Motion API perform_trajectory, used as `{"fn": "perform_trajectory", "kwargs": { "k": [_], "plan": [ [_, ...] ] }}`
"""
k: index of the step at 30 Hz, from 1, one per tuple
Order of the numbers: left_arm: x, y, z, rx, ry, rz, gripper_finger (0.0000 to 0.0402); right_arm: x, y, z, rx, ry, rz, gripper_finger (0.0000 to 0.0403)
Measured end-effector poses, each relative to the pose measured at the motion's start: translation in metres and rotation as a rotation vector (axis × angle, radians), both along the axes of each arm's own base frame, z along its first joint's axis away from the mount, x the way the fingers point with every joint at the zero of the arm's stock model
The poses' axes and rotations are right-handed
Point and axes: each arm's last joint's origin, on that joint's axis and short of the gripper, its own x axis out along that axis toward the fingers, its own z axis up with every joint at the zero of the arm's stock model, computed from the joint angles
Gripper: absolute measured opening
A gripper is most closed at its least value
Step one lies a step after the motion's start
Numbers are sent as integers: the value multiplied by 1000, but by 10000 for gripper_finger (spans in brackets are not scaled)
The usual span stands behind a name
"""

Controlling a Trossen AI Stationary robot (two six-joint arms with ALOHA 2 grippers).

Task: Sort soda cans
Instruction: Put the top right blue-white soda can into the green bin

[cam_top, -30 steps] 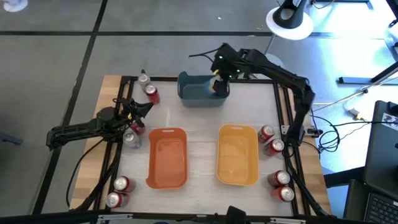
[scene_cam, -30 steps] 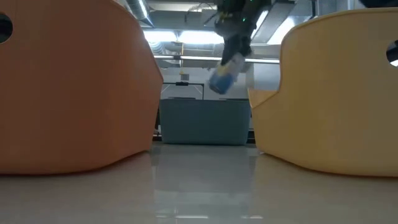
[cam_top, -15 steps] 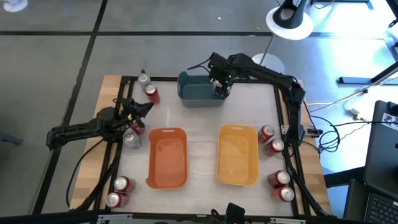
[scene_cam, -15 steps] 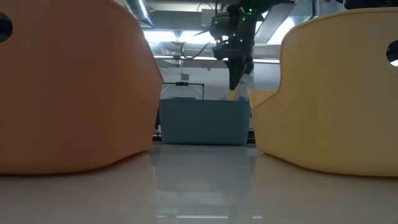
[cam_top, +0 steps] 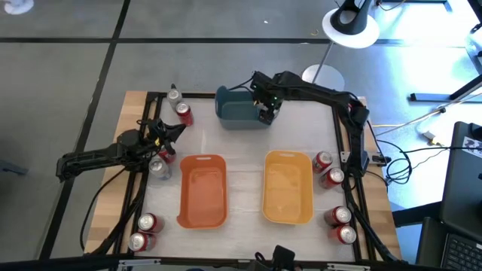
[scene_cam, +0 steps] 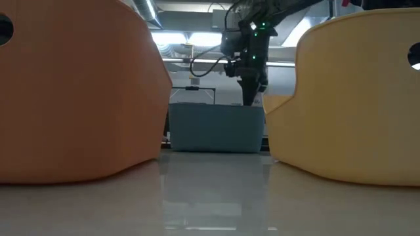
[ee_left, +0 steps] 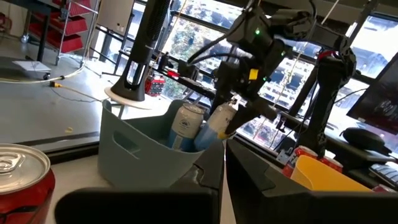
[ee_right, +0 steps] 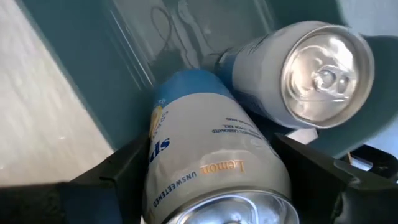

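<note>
A pale table [cam_top: 245, 181] framed by black rails stands on a grey floor, with a bright window wall beyond it in the left wrist view. Going left to right across the high view: the left gripper [cam_top: 172, 129] waits at the left edge among red and silver soda cans [cam_top: 160, 167], and its fingers are closed. More cans stand at the near left corner. Next come the orange bin [cam_top: 203, 190], the blue-grey bin [cam_top: 239, 107] at the far edge, and the yellow bin [cam_top: 288, 187]. The right gripper [cam_top: 263, 111] reaches down into the blue-grey bin, its fingers clamped on the sides of a blue-and-white lemon can [ee_right: 208, 162], which lies against a second can [ee_right: 305, 74] already inside. Further red cans cluster along the right rail.

The cans look rigid but thin-walled, so a hard squeeze could dent them. Their smooth painted bodies are probably slick and round enough to roll once released. Taking hold across mid-body, as here, seems safest.
</note>
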Motion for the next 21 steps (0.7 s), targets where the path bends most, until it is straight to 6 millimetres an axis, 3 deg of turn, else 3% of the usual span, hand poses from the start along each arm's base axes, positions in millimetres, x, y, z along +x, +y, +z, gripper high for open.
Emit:
{"fn": "perform_trajectory", "kwargs": {
  "k": [11,21],
  "plan": [
    [0,0,0,-6,-5,-1,11,7,-4,-28,44,70,6,286],
    [0,0,0,-6,-5,-1,11,10,-5,-30,35,63,8,350]
  ]
}}
